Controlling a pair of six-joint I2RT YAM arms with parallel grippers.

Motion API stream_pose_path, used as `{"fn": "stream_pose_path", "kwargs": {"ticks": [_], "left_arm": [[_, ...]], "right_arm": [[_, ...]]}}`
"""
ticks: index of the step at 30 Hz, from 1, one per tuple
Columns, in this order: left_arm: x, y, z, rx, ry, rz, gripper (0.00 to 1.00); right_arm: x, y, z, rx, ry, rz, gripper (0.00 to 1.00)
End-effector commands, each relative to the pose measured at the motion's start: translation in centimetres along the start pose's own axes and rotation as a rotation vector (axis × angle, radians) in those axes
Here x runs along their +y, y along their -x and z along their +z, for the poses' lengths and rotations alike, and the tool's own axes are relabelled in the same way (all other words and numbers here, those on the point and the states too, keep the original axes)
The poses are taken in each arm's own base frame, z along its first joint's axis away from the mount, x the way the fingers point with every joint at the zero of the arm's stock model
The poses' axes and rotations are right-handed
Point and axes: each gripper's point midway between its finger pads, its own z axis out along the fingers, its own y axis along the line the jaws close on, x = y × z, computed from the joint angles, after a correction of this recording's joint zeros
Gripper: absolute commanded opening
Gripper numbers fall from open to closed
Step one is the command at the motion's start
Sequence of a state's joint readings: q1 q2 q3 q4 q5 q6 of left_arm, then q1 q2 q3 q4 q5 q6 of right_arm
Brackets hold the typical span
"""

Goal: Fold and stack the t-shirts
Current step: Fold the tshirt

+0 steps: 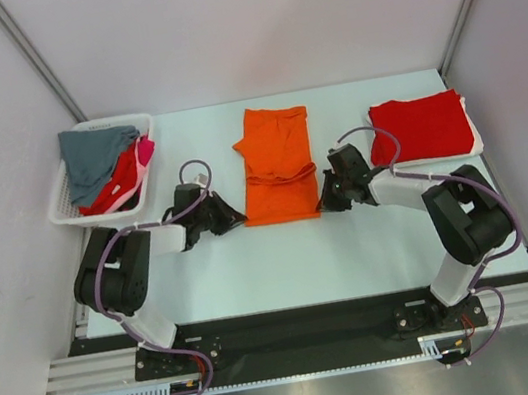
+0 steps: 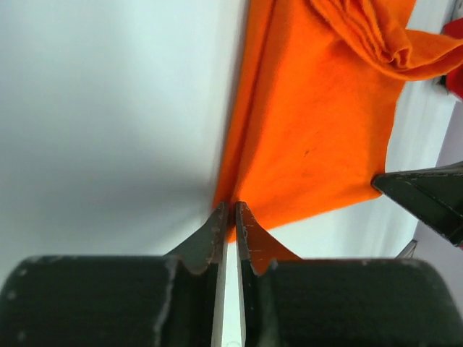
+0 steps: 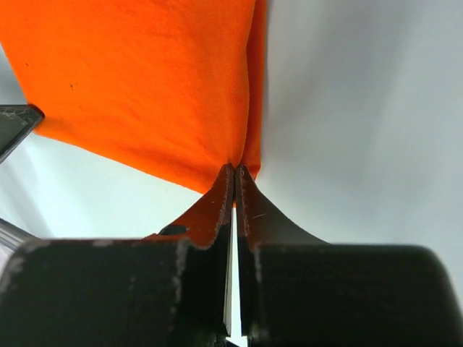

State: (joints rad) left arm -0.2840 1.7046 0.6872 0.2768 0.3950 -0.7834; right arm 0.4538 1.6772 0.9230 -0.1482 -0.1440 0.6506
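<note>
I have the bright orange cloth t-shirt [image 1: 277,163] partly folded at the middle of the pale table [image 1: 254,260], with a bunched fold across it. My left gripper [image 2: 230,211] has its jaws pressed together, pinching the shirt's near left corner. The right gripper [image 3: 235,172] pinches the near right corner the same way. A folded red t-shirt [image 1: 421,127] lies at the far right. At the far left, the white plastic mesh basket [image 1: 65,205] holds a crumpled grey tee [image 1: 94,150], a red tee [image 1: 112,195] and a pink tee [image 1: 143,155].

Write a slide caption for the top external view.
Left gripper and right gripper each pinch a near corner of the orange t-shirt; basket left, folded red t-shirt right.
</note>
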Motion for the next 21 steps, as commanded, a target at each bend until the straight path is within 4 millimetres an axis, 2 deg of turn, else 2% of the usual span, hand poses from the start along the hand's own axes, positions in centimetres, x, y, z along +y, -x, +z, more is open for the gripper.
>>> {"fn": "stream_pose_path", "kwargs": {"ticks": [1, 3, 4, 7, 15, 18, 21], "left_arm": [[-0.3, 0.0, -0.9, -0.028, -0.016, 0.054, 0.15], [0.1, -0.7, -1.1, -0.015, -0.001, 0.069, 0.3], [0.5, -1.1, -1.3, -0.012, 0.011, 0.071, 0.42], [0.9, -1.0, -1.7, -0.031, 0.027, 0.079, 0.56], [0.4, -1.7, -0.9, 0.012, 0.022, 0.085, 0.54], [0.6, -2.2, -0.5, 0.027, 0.027, 0.086, 0.5], [0.6, -2.7, -0.1, 0.046, 0.02, 0.087, 0.47]], "right_arm": [[-0.5, -1.4, -0.1, 0.005, -0.011, -0.003, 0.02], [-0.6, -2.3, 0.1, 0.018, -0.014, 0.0, 0.1], [-1.0, -2.9, 0.2, 0.026, -0.021, 0.01, 0.27], [-1.3, -3.4, 0.4, 0.021, -0.028, 0.016, 0.41], [-1.2, -3.6, 0.8, 0.019, -0.07, -0.004, 0.42], [-1.2, -3.8, 1.0, 0.026, -0.069, 0.001, 0.38], [-1.2, -3.7, 1.1, 0.024, -0.066, 0.002, 0.27]]}}
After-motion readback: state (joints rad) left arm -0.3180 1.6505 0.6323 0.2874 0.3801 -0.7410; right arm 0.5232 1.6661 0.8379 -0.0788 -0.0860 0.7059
